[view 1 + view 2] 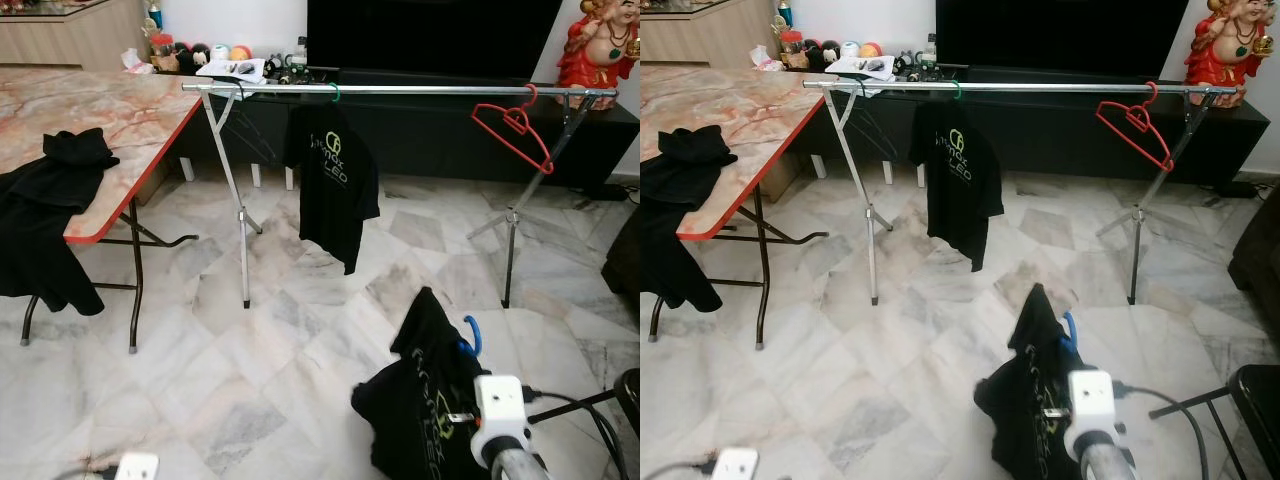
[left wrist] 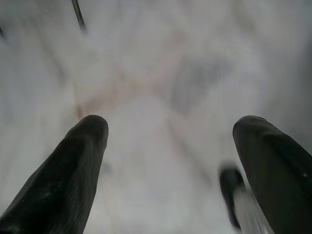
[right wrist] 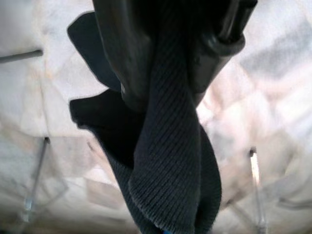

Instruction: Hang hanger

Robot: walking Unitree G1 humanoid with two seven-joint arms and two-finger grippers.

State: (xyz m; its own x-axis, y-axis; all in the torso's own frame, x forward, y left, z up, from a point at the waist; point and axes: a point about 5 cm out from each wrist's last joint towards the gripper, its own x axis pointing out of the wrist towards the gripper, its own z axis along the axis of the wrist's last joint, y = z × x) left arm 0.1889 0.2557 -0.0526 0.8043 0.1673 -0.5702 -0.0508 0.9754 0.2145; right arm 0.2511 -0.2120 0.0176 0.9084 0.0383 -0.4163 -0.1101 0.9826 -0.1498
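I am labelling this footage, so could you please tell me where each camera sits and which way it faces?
Left eye view: on the head, looking forward and down at the clothes rail; the right arm carries a black T-shirt on a blue hanger.
Right eye view: the same scene, with a black T-shirt on the rail and a red hanger.
Left wrist view: looks along the open left gripper at blurred marble floor.
Right wrist view: looks along the right gripper, shut on the shirt's ribbed collar.
Shared: both eye views show the rail; both wrist views show the floor.
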